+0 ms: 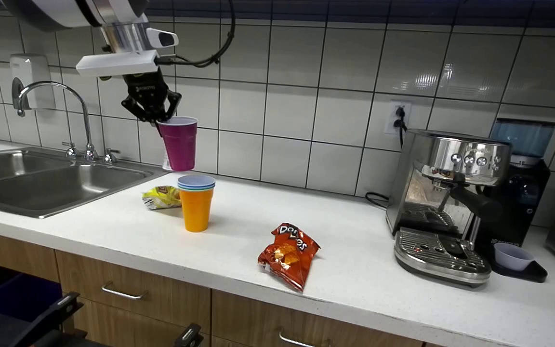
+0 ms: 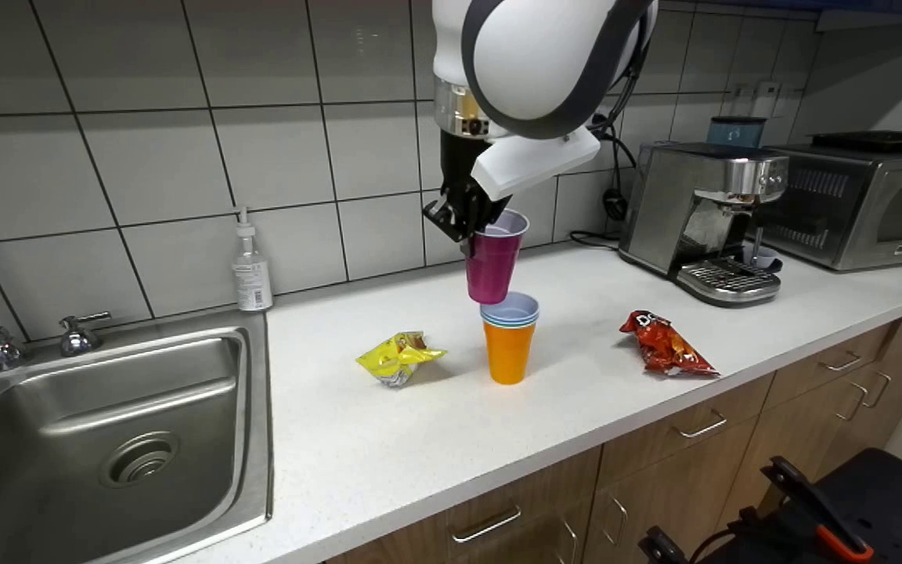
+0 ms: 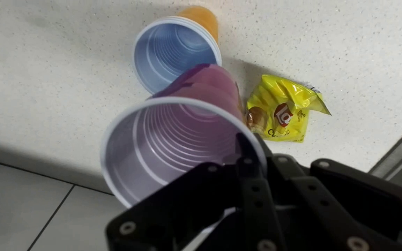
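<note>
I find the gripper (image 1: 161,126) pinching the wall of a purple cup (image 2: 492,266) at the rim: in the wrist view, one finger (image 3: 248,162) sits inside the mouth, its counterpart outside. The cup hangs off the counter (image 1: 354,250), mouth up and slightly tilted.

I locate its base just above a stack of cups (image 2: 507,356), off-centre toward the sink (image 2: 259,407); in an exterior view, a slim gap shows between base and stacked rims. The stack stands upright, orange outside, pale blue within, several rims visible one above another.

On the sink side of the stack, near but apart from it, I record a yellow snack bag (image 3: 284,111), its logo readable only as "La". On the opposite side, a red Doritos bag (image 1: 291,255) lies near the counter's front edge.

Farther along, I note an espresso machine (image 2: 678,204) and a boxy steel appliance (image 2: 889,204). A pump bottle (image 2: 251,274) stands at the sink's back corner.
</note>
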{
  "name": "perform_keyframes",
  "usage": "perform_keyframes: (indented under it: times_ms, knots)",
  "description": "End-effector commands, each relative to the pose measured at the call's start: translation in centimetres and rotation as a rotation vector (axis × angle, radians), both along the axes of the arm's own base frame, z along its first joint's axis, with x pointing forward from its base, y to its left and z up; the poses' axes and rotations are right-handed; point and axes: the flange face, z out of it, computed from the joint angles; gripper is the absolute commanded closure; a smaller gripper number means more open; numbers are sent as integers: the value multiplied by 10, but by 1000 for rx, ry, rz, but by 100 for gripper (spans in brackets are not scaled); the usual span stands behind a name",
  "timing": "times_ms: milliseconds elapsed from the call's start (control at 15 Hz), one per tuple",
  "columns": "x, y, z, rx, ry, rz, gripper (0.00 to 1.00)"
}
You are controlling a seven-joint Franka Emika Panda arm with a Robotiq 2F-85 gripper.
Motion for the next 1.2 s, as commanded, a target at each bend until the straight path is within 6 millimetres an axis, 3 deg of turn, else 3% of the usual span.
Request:
perform_keyframes:
  times_ms: [0,1133]
  knots:
    - [-7,-12,8,-29,-2,-19,99]
    - [-1,-35,2,-55,37,-58,99]
